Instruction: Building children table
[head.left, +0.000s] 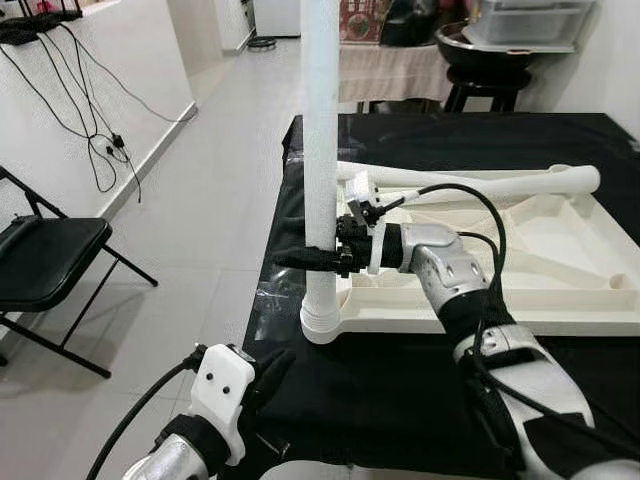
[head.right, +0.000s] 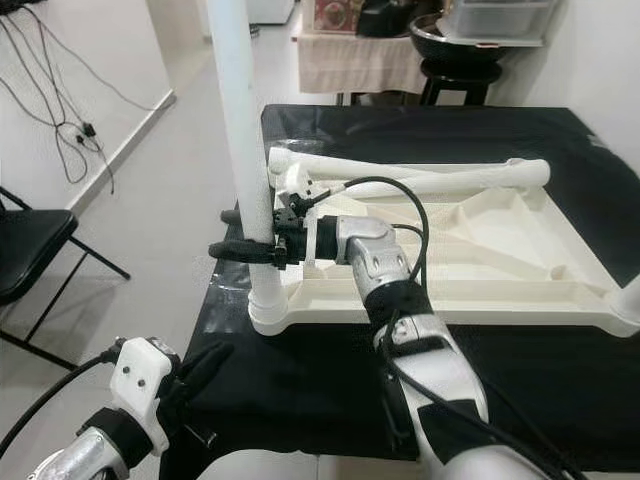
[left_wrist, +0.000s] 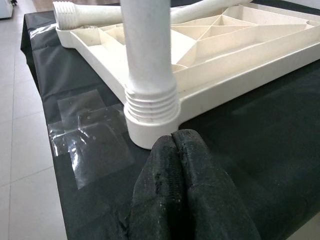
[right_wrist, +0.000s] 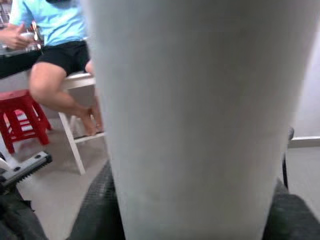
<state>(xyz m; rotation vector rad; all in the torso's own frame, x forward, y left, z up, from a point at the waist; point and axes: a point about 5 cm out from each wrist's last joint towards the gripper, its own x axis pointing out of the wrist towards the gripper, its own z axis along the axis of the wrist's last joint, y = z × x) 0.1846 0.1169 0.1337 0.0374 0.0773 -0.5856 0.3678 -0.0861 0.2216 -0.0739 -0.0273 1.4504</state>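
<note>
The white table leg (head.left: 321, 150) stands upright in the near-left corner socket of the upturned tabletop (head.left: 560, 270) on the black surface (head.left: 400, 400). The right pincer (head.left: 312, 258) pinches it low, crosswise to its long axis. The left pincer (left_wrist: 182, 187), pressed together, waits nearby.

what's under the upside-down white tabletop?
The tabletop lies flat on a black cloth covering the work surface; a clear taped patch shows beside its corner socket. What the cloth covers can't be seen. The right gripper holds the upright leg.

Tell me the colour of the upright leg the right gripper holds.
White; the upright leg shows best in the left eye view.
</note>
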